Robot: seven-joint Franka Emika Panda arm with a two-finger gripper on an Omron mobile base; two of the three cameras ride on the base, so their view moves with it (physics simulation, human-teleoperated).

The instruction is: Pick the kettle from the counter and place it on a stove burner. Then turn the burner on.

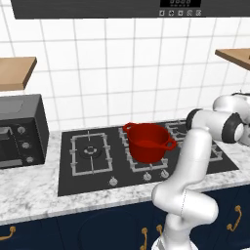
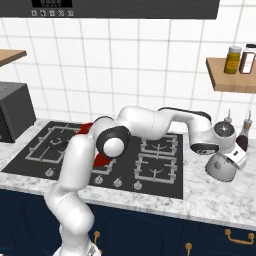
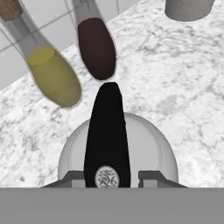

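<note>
**Kettle reached, grasp, lift and burner still to come**

While the kettle (image 2: pixel 222 169) sits on the counter (image 2: pixel 200 205) right of the cooktop (image 2: pixel 160 186), near the counter's back edge, the gripper (image 2: pixel 235 156) is down on it, jaws still open around the black handle (image 3: pixel 107 131), as the hand view shows it running up between the fingertips. Nothing suggests a lift yet; the kettle appears to rest on the stone.

Done, as I judge it: reach. Left: grasp, lift, carry left to a burner, set down, turn a knob (image 1: pixel 113 181).

Two bottles, one yellow (image 3: pixel 50 74) and one dark (image 3: pixel 96 46), stand just behind the kettle toward the wall, so a straight lift looks safer than any tilt backward. A red pot (image 1: pixel 148 141) occupies one middle grate. The large left burner (image 1: pixel 90 152) is bare but far off; the right-hand grates (image 2: pixel 157 167), nearest the kettle, are bare too. Knobs line the cooktop's front edge.
</note>
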